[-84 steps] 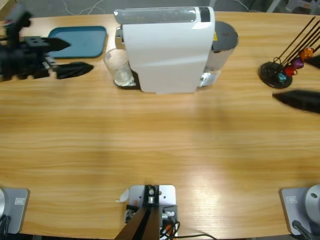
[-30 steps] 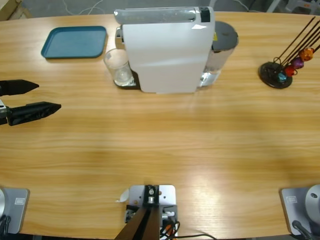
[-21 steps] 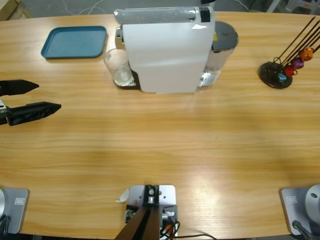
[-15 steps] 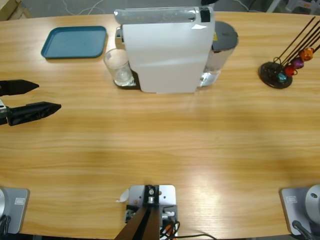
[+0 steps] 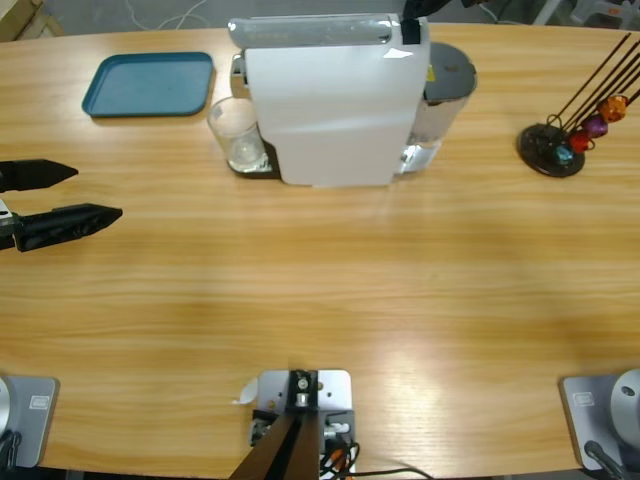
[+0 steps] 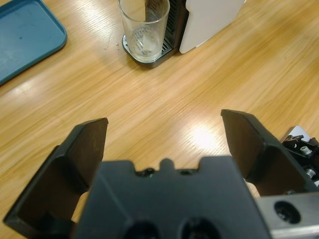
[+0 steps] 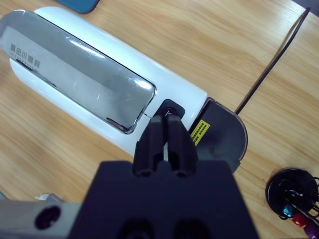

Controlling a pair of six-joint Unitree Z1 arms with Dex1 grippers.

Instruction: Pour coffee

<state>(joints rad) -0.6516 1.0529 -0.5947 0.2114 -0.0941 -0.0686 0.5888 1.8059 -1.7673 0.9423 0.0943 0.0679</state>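
Since the earlier frame, the right pincer (image 7: 167, 130) has appeared at the top edge of the high view, clenched with nothing between its jaws, over the black button (image 7: 171, 108) on the white coffee machine (image 5: 330, 100). Left pincer (image 5: 85, 192) has shifted, released above the surface (image 5: 320, 290). Glass (image 6: 144, 27) stands on the machine's drip tray (image 6: 141, 54); coffee inside cannot be made out.

Right hand (image 5: 420, 8) barely enters the high view.
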